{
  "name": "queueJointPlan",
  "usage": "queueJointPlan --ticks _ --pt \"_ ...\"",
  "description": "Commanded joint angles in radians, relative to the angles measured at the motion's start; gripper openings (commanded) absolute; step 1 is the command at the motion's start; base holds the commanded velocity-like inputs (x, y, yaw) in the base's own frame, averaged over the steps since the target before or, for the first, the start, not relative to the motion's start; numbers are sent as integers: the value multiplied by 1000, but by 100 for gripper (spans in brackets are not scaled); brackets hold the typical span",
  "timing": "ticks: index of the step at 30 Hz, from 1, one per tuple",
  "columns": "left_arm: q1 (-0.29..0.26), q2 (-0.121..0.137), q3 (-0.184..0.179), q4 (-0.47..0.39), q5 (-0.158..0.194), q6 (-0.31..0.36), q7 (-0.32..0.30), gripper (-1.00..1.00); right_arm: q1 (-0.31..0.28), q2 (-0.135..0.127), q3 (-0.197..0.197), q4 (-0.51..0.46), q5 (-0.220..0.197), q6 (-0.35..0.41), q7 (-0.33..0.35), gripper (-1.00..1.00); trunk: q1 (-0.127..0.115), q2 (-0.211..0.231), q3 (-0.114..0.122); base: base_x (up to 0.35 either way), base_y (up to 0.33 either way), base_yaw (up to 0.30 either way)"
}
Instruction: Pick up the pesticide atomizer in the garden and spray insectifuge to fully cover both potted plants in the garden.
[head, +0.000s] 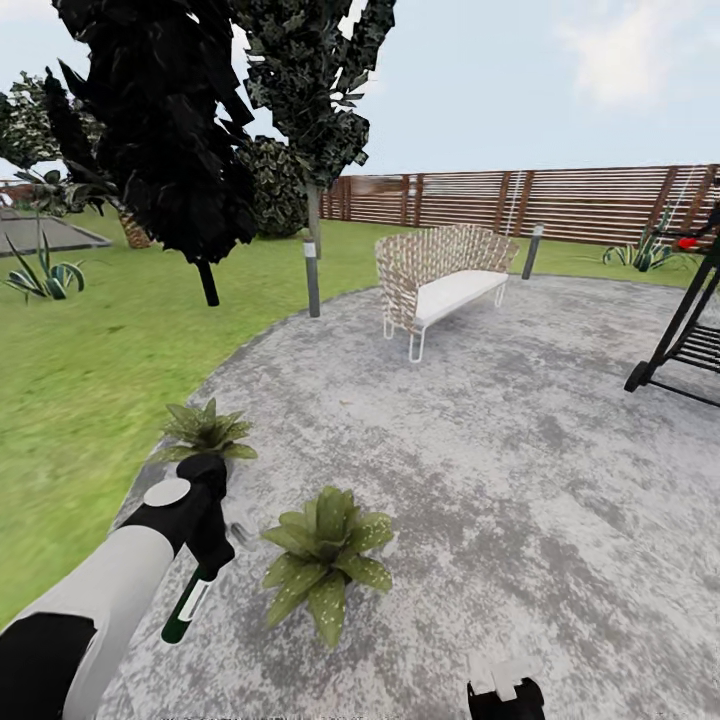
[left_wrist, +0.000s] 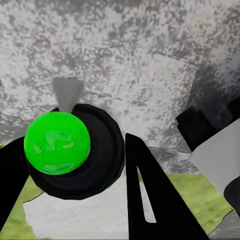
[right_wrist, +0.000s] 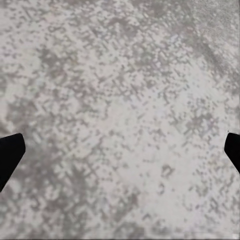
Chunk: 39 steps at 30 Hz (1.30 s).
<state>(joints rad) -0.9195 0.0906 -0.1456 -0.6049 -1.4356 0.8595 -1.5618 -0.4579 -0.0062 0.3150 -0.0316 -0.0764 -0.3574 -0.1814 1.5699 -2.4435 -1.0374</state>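
Observation:
My left gripper (head: 206, 562) is shut on the pesticide atomizer (head: 186, 608), whose dark green body with a white label hangs down and toward me. Its small grey nozzle (head: 238, 535) points at the nearer potted plant (head: 325, 555), a speckled-leaf rosette on the grey patio. The second potted plant (head: 205, 430) sits just beyond the gripper at the patio's edge. In the left wrist view the bottle (left_wrist: 56, 142) shows end-on, bright green, between the black fingers (left_wrist: 145, 195), with the nozzle (left_wrist: 67, 92) over the paving. My right gripper (head: 505, 685) is low and open over bare paving (right_wrist: 120, 125).
A wicker bench (head: 445, 275) with a white cushion stands at the patio's far side. A black barbecue grill (head: 690, 330) is at the right. Bollard lamps (head: 312, 275) (head: 532, 250), dark trees (head: 170, 130), lawn (head: 90, 360) and the slatted fence (head: 520, 200) surround the patio.

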Motion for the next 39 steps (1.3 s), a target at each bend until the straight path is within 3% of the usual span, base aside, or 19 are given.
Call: queueJointPlan --ticks 1,10,13,16,25,29,31,33,35,37,39 --pt "0 1 -6 -2 -4 10 -9 -100 -1 0 9 1 -8 -3 -3 100 -1 0 -1 -187 275 -259" --pt "1 3 -2 0 -2 12 -9 -100 -1 0 9 1 -8 -3 -3 100 -1 0 -1 21 295 -253" --pt "12 1 -1 -1 -1 12 -9 -100 -1 1 9 1 -8 -3 -3 100 -1 0 -1 56 55 -60" --pt "58 2 7 -8 11 13 -9 -100 -1 0 9 1 -8 -3 -3 100 -1 0 -1 7 7 -73" --pt "68 12 15 -10 14 12 -9 -100 -1 0 9 1 -8 -3 -3 100 -1 0 -1 0 0 -253" --pt "68 18 55 -10 12 13 -9 -100 -1 2 9 1 -8 -3 -3 100 -1 0 -1 -150 125 -232" --pt "73 18 134 -10 18 5 -9 -100 -1 2 9 0 -8 -4 -3 100 -1 0 -1 -219 224 -46" --pt "76 23 172 -10 23 -6 -5 -100 -1 0 9 -2 -7 -4 -4 100 -1 0 -1 -217 241 -10" --pt "77 36 189 -10 28 -94 8 -100 -1 -1 10 -1 -5 -6 -4 100 -1 0 -1 -213 245 -2" --pt "77 39 235 -9 85 -157 61 -100 -1 -1 10 -1 -5 -6 -4 100 -1 0 -1 -141 207 0" --pt "78 38 255 3 140 -207 158 -100 -1 -1 10 -2 -6 -6 -4 100 -1 0 -1 -44 67 0"
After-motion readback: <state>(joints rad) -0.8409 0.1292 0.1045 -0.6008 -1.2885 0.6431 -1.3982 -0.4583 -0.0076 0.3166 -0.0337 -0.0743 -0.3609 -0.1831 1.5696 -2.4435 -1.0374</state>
